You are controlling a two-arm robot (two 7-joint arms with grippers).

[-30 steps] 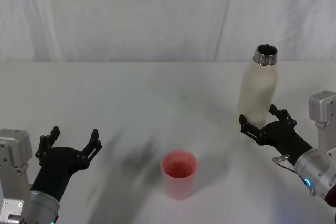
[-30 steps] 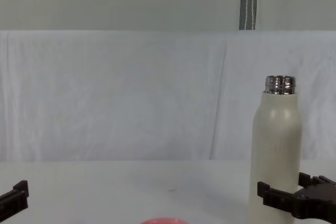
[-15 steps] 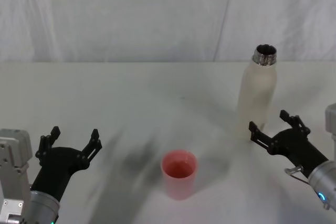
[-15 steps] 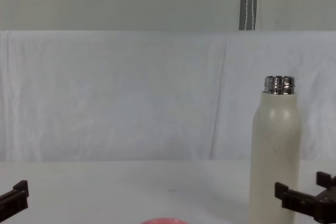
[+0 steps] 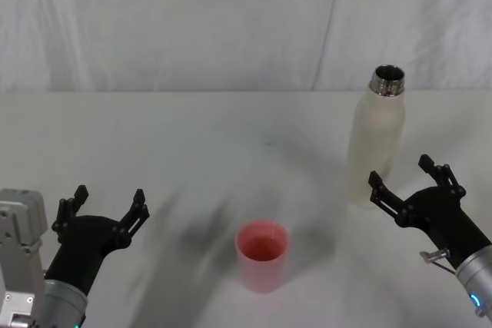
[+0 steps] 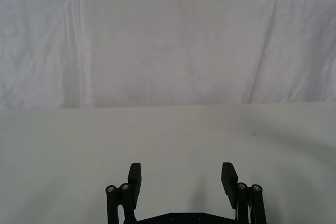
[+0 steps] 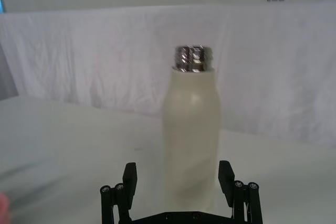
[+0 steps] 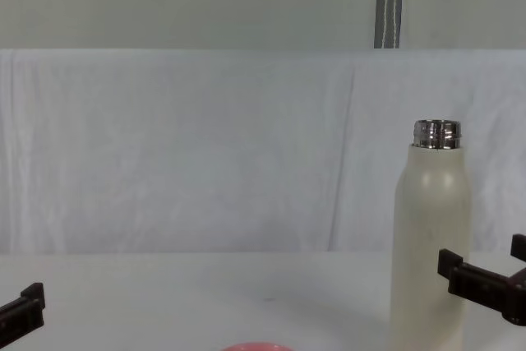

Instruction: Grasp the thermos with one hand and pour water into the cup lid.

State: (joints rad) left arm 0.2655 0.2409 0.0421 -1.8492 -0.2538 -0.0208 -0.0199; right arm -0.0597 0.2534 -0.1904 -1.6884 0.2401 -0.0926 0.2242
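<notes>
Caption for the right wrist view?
Open right gripper faces the upright, uncapped thermos, not touching it.

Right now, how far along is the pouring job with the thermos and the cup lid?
Done: nothing yet; the thermos stands upright on the table, uncapped, apart from the pink cup lid. In hand: the right tool sits open just short of the thermos, not gripping it. The left tool waits open at the near left. Left: grasping, lifting and pouring.

Thermos stands rear right of cup lid
</notes>
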